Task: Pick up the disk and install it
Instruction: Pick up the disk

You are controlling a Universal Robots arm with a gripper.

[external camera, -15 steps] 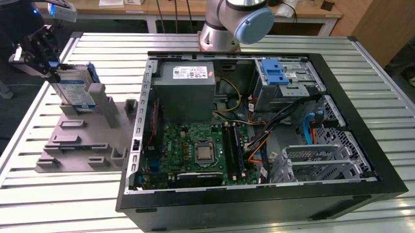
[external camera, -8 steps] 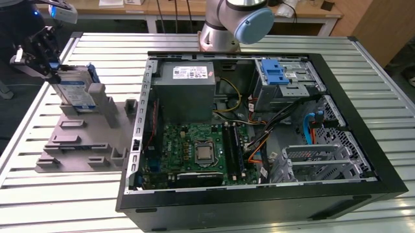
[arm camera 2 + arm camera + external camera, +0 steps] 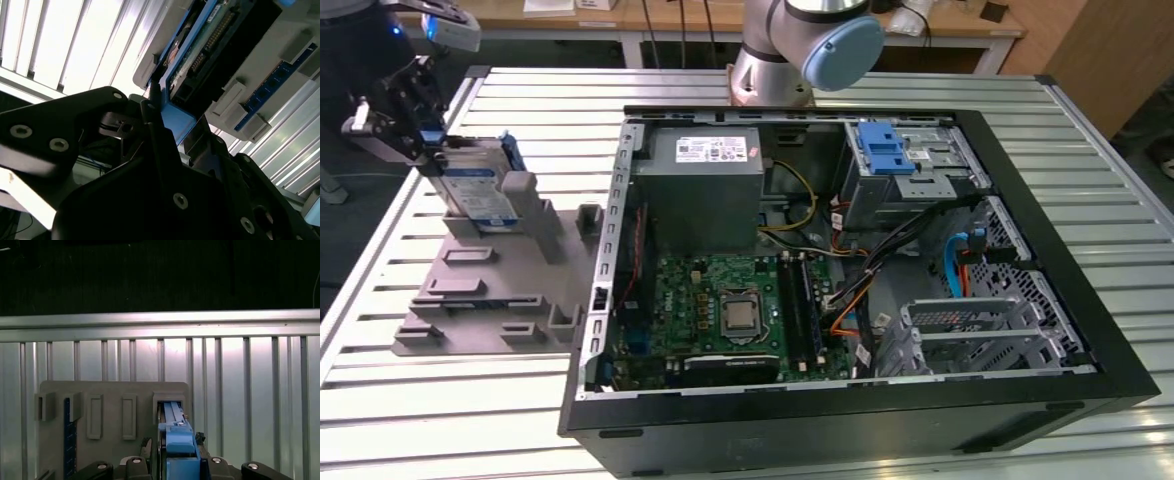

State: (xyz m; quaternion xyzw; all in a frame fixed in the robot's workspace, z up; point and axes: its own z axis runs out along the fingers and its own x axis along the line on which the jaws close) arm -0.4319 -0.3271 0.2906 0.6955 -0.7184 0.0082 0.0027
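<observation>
at the upper left of the exterior view, the gripper (image 3: 432,150) meets the disk (image 3: 474,185), which stands on edge in a slot of the grey holder block (image 3: 480,290) on the slatted metal table (image 3: 427,420). the disk's lower end sits between the block's raised posts, and its blue-and-white label faces the exterior camera.

in the first wrist view the gripper (image 3: 173,462) has a dark finger on each side of the disk's (image 3: 174,437) blue frame, and the far end of the disk reaches into a pocket of the holder block (image 3: 115,390). a thin blue board (image 3: 69,435) stands in another pocket, and two more pockets between them hold nothing.

in the second wrist view the fingers (image 3: 156,107) are beside the blue frame, and the gripper (image 3: 172,122) is not yet closed on the disk (image 3: 210,40), whose circuit board and connector face the camera.

right of the block in the exterior view, the open case lies on its side. it holds a grey power supply (image 3: 707,190), a green motherboard (image 3: 720,310), a blue latch (image 3: 887,150) over the drive bay and loose cables.
</observation>
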